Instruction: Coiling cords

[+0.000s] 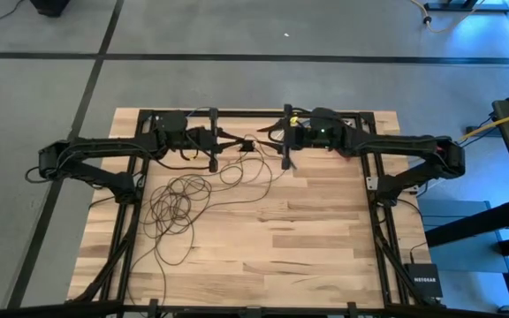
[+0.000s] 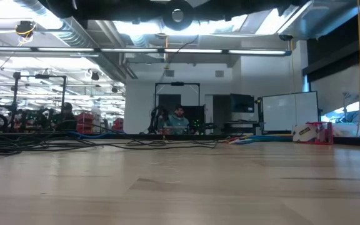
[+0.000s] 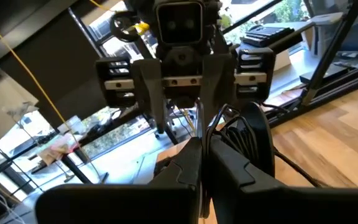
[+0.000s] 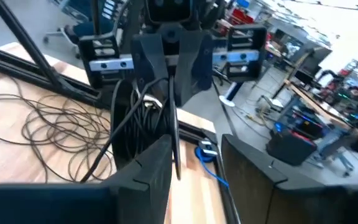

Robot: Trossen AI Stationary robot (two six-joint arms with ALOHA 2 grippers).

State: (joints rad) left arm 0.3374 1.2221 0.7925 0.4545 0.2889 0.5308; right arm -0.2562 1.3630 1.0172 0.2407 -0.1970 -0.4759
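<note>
Two arms, one per side of the table [image 1: 325,230]. Two grippers: left gripper [image 1: 247,144], right gripper [image 1: 268,134], facing each other at the far edge. One cord [image 1: 179,201], long and thin, in many loose loops; loop count cannot be told. One router [image 1: 424,281] at the near right corner. One person [image 2: 179,120] seated in the room behind.

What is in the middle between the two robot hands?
In the high view, a small black puck on the thin dark cord hangs between the left gripper and the right gripper.
</note>
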